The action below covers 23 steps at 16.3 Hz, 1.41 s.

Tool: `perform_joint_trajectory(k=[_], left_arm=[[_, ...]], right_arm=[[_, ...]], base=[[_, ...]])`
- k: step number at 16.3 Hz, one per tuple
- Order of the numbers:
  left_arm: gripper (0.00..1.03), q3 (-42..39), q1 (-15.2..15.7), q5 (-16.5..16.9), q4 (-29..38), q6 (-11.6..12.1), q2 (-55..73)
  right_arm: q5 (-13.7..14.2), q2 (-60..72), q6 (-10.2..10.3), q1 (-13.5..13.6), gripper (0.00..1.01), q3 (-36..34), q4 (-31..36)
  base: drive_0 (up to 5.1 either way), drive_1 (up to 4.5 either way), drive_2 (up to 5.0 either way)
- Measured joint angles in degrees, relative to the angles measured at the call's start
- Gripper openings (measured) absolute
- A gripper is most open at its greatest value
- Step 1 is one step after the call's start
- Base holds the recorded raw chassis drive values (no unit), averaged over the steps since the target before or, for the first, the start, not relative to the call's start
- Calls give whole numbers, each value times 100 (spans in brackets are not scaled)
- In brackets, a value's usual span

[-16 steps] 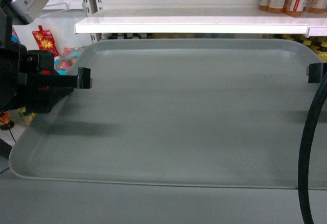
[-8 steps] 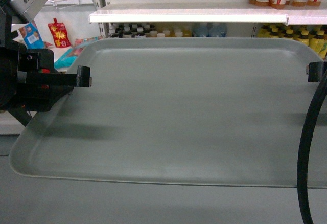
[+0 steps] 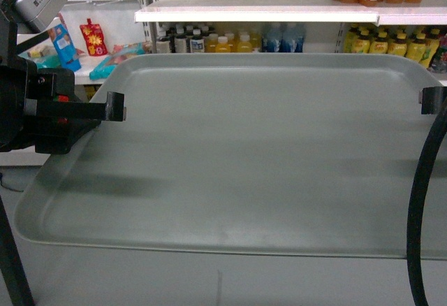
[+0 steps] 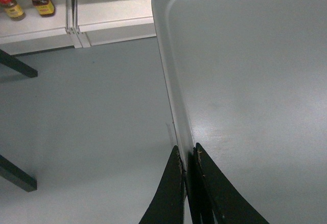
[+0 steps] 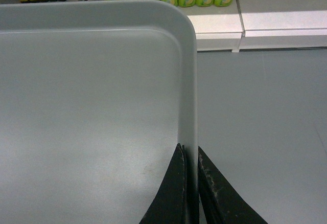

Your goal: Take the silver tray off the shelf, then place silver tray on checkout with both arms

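Stocked store shelves (image 3: 279, 12) stand behind; silver tray (image 3: 265, 152) hangs level — my left gripper (image 4: 187, 157) and right gripper (image 5: 190, 155) pinch opposite rims, balancing it.

Silver tray (image 3: 265, 159): dull grey metal, smooth, satin sheen, faint scuffs. Gripper fingers (image 5: 176, 193): matt black, lightly scratched. Shelf (image 3: 258, 14): white painted metal, glossy. Floor (image 4: 87, 121): smooth grey.

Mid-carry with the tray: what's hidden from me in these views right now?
- Checkout: in no view.
- Floor ahead, head view: blocked by the tray.
- Right claw, head view: mostly cut off by the edge.
- Tray's near right corner: past the edge, behind the cable.
- Bottle labels: too small.
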Motion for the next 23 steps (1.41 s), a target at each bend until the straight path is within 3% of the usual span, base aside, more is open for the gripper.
perform_joint_trajectory(k=[23], left_arm=[[3,0,7,-2,-4,2,0]], right_arm=[[-11,0,-2,0,3,2,9]], base=[[4,-383,392]])
